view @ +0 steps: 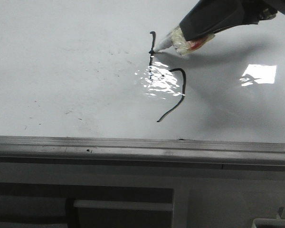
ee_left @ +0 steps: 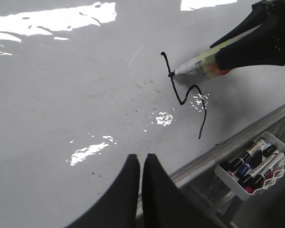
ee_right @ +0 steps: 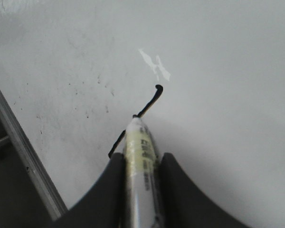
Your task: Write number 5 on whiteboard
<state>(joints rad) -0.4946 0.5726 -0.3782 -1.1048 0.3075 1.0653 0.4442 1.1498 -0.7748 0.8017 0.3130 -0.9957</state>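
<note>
Black right gripper (ee_right: 141,166) clamped on taped white marker (view: 173,42), tip touching thin black number 5 (view: 168,83) on glossy whiteboard (view: 61,71); left gripper (ee_left: 142,183) fingers together.

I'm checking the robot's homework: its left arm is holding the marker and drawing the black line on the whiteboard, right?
Not quite. The right gripper holds the marker on the whiteboard; the left gripper is shut and empty. The left wrist view shows it.

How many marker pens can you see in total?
5: one marker in the right gripper, tip on the whiteboard; about four in the white basket. More may be hidden.
</note>
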